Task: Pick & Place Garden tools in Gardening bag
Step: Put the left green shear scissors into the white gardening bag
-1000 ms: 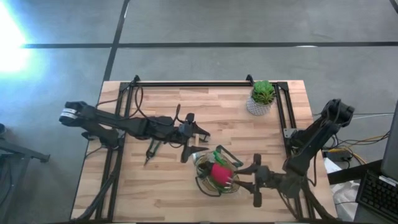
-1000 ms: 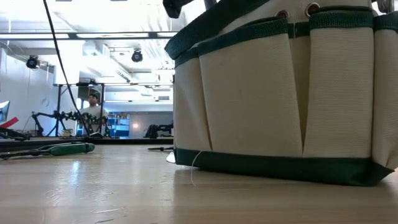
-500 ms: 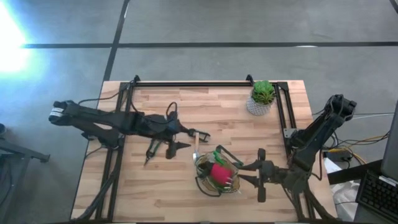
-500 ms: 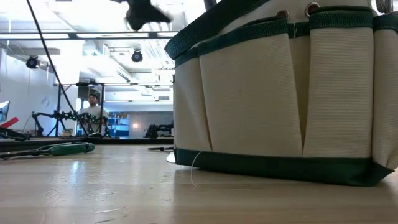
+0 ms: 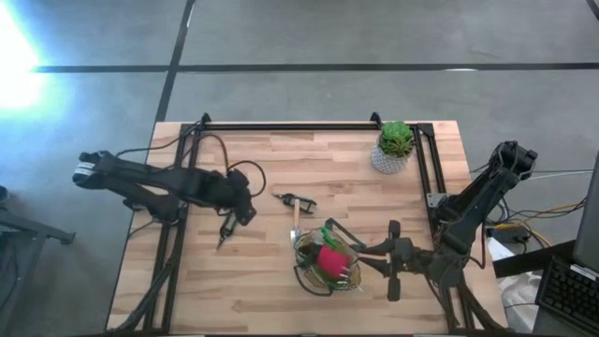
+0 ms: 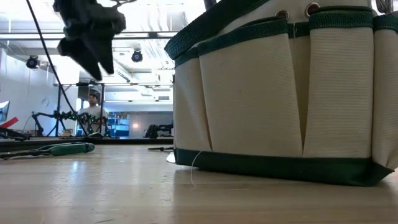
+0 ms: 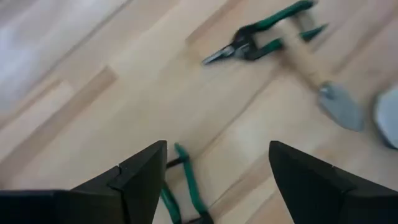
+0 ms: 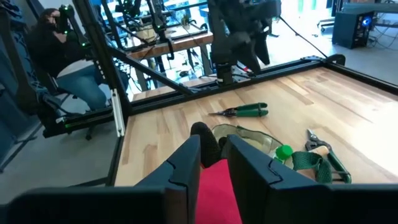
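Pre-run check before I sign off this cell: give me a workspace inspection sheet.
Surface: wooden table, no damage seen.
Job's things: gardening bag upright, red glove-like item inside; pruners, trowel and green-handled snips lying on the table outside it.
Clutter: potted plant at a far corner.
Hands: left hand open, above the snips; right hand at the bag's rim.
Cables: cable looped over the left arm.
Surroundings: person seated beyond the table.

A: Where could a gripper pass?
B: Bare table (image 5: 309, 164) lies between the potted plant (image 5: 393, 145) and the pruners (image 5: 295, 199).
A: What blocks?
B: The gardening bag (image 5: 326, 262) near the front edge, and green-handled snips (image 5: 225, 229) under the left gripper (image 5: 241, 212).
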You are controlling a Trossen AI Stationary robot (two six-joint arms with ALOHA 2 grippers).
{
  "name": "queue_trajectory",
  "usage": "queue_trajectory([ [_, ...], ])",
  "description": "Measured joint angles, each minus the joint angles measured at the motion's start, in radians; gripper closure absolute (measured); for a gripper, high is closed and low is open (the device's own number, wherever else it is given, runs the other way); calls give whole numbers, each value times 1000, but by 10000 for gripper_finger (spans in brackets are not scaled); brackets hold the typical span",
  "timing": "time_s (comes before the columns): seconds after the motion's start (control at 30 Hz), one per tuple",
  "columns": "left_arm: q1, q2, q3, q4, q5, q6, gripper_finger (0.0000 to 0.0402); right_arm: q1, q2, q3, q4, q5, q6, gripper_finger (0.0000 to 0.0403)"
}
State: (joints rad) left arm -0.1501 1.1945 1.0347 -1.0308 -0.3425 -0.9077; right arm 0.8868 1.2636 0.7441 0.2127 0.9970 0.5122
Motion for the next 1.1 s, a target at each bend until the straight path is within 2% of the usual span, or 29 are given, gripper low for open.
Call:
queue_trajectory([
  [0.37,45,130,-67,-113,8,-120,117,-4,-1,0,0,0,-19,329],
  [0.53,84,155,-110,-130,49,-77,117,-4,-1,0,0,-1,-23,330],
  [0.77,97,148,-142,-104,55,21,117,-3,-1,0,0,-3,-23,337],
  [1.1,101,148,-191,-59,71,18,117,-4,-1,0,1,-3,-23,328],
])
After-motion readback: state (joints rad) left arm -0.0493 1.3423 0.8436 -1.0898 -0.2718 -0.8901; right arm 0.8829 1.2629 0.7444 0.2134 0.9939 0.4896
